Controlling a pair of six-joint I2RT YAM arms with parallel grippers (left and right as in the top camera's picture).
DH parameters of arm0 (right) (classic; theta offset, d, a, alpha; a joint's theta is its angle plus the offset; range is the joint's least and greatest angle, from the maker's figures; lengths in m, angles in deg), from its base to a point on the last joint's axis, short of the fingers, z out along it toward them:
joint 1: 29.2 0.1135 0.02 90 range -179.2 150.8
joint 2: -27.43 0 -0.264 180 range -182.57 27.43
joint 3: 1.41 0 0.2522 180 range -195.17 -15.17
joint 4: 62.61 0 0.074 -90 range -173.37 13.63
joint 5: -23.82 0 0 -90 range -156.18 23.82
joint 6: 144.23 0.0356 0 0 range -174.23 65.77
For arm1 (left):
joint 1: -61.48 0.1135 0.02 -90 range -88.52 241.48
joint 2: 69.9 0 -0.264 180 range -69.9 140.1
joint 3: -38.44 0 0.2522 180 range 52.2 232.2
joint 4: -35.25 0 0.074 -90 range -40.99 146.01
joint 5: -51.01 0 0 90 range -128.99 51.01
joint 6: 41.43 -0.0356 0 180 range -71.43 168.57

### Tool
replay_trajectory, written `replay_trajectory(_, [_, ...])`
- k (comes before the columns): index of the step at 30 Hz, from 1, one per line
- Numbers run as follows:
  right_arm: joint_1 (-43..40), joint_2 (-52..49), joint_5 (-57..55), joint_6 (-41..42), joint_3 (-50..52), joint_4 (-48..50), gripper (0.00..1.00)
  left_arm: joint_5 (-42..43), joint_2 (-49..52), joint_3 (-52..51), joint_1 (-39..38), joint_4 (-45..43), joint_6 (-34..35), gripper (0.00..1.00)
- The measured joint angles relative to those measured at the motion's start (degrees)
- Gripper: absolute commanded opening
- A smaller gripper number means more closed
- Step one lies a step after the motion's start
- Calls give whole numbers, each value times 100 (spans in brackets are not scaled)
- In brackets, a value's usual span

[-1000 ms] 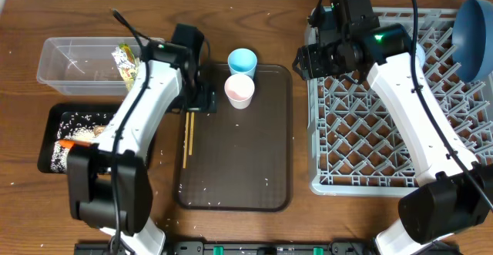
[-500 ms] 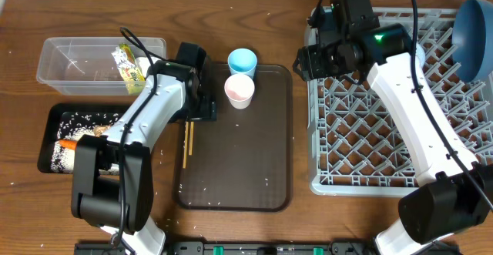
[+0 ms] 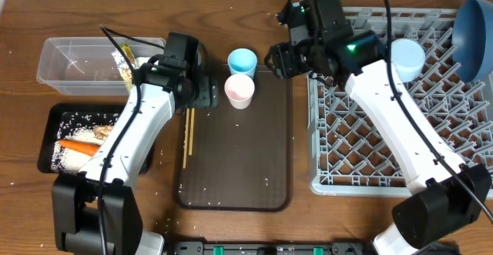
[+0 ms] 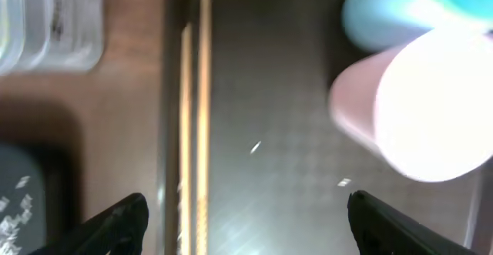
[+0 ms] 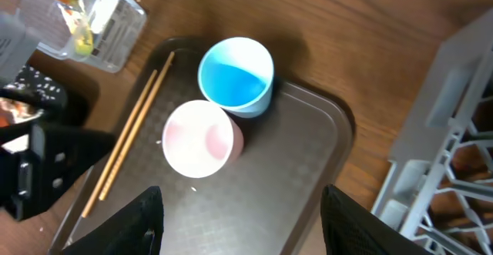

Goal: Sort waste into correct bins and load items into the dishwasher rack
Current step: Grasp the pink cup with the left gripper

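Brown wooden tabletop runs under everything, with a dark brown rectangular serving tray in the middle of it. At the tray's far end a light blue plastic cup and a pink plastic cup stand touching, mouths up, not yet racked. A pair of thin wooden chopsticks lies along the tray's left edge.

The left gripper hangs low over the tray between the chopsticks and the pink cup, jaws spread wide and holding nothing. It looks lined up for one or the other; I can't tell which. The right gripper hovers higher above the two cups, jaws well apart and also empty, reaching in from the rack side.

To the right, the large grey lattice dishwasher rack carries a small light blue bowl, with a big dark blue bowl leaning at its far right corner.

On the left, the clear plastic rectangular tub holds the yellow-green printed wrapper. The shallow black rectangular tray holds white rice grains and an orange carrot. I'd judge packaging is being kept apart from food scraps.
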Motion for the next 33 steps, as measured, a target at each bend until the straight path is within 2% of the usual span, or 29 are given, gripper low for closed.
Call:
replay_trajectory(5, [-63,0,-83,87,0,-63,58,138,275,0,-105,-588,-59,83])
replay_trajectory(17, [-374,0,-151,146,0,-461,58,487,741,0,-175,-1051,-66,79])
replay_trajectory(20, [-374,0,-151,146,0,-459,59,573,804,2,-175,-1056,-59,72])
replay_trajectory(21, [-374,0,-153,146,0,-457,59,588,822,0,-175,-1056,-68,65])
replay_trajectory(26, [-374,0,-157,146,0,-468,59,654,870,0,-175,-1054,-66,47])
replay_trajectory(33, [-374,0,-160,146,0,-496,59,678,870,0,-181,-1047,-79,42])
